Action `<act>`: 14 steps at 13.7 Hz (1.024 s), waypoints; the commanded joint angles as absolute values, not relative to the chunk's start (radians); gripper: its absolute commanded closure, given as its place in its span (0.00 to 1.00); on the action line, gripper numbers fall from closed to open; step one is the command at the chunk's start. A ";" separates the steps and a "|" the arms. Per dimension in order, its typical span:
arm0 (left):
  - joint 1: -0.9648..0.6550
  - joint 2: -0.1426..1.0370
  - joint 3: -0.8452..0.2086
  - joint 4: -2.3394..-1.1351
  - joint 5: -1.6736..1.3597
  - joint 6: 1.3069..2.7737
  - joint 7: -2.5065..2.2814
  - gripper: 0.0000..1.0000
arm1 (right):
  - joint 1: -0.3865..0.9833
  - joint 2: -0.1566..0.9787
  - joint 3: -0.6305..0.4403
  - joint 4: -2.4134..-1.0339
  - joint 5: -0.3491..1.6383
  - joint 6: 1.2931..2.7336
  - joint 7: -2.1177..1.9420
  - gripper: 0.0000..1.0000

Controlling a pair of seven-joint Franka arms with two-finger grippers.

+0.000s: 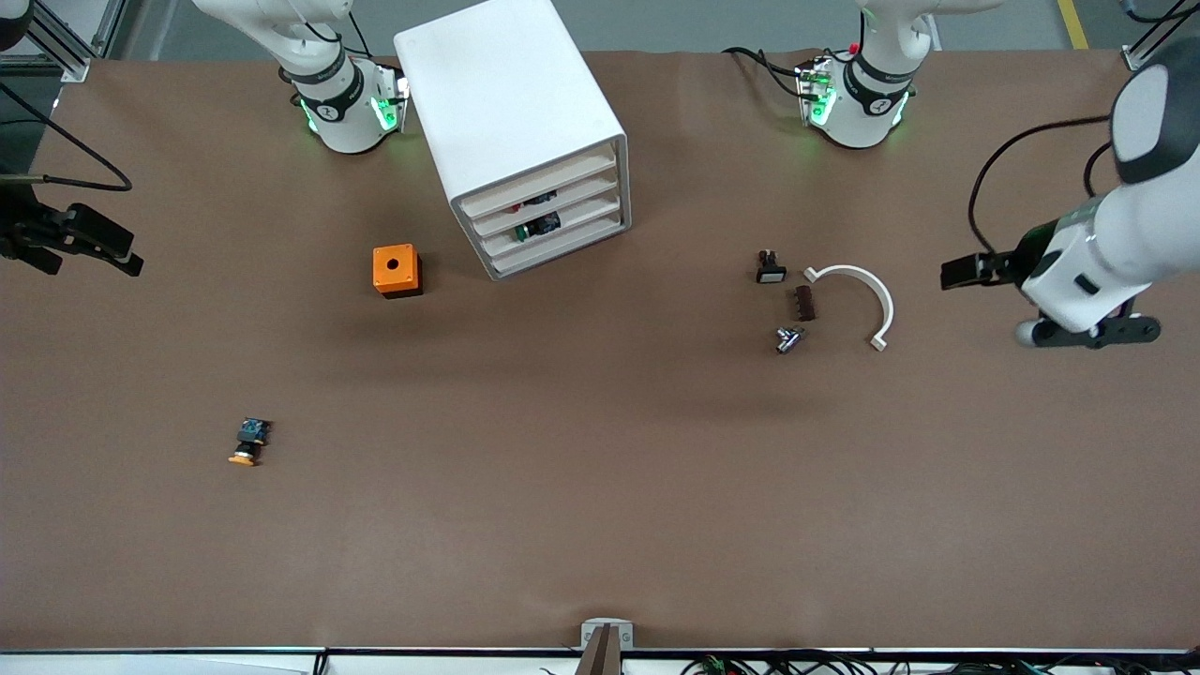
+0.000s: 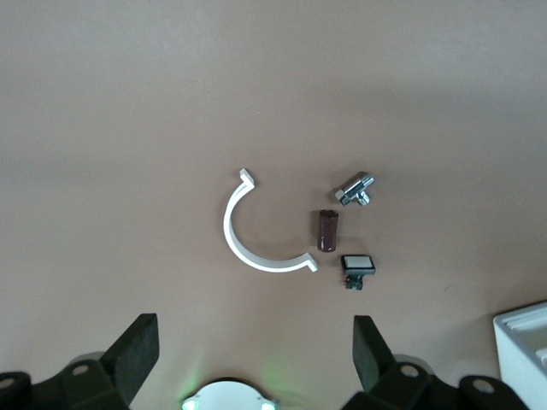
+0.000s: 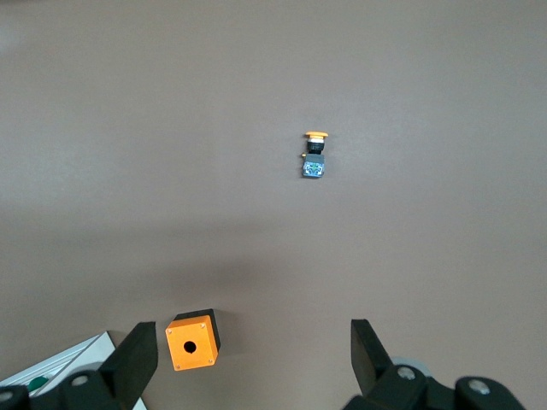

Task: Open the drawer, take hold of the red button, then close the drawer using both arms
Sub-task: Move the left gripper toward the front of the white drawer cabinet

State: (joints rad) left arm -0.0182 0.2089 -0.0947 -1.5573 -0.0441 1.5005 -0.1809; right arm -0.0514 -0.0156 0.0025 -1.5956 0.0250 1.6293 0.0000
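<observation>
The left arm is moving while the right waits, both raised at the table's two ends. The left gripper (image 2: 252, 359) hangs with its fingers spread wide over bare table beside a white curved clip (image 1: 861, 298); the right gripper (image 3: 252, 363) is equally wide near the orange cube (image 1: 397, 270). All four drawers of the cabinet (image 1: 511, 122) sit closed. A dark, reddish shape in the drawer (image 1: 548, 200) second from the top may be the button (image 1: 538, 199). A yellow-capped button (image 1: 249, 442) lies nearer the front camera.
</observation>
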 commanded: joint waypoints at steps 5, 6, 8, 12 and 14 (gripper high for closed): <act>-0.132 0.398 -0.095 -1.507 -0.064 1.503 -0.533 0.00 | -0.040 -0.038 -0.003 -1.621 0.008 1.643 0.018 0.00; -0.150 0.429 -0.095 -1.488 -0.064 1.503 -0.582 0.00 | -0.040 -0.038 -0.003 -1.621 0.008 1.643 0.018 0.00; -0.205 0.488 -0.095 -1.465 -0.064 1.503 -0.723 0.00 | -0.040 -0.038 -0.003 -1.621 0.008 1.643 0.017 0.00; -0.311 0.551 -0.095 -1.460 -0.103 1.503 -1.106 0.00 | -0.040 -0.038 -0.003 -1.621 0.008 1.643 0.018 0.00; -0.360 0.587 -0.095 -1.460 -0.161 1.503 -1.312 0.00 | -0.040 -0.038 -0.003 -1.621 0.008 1.643 0.018 0.00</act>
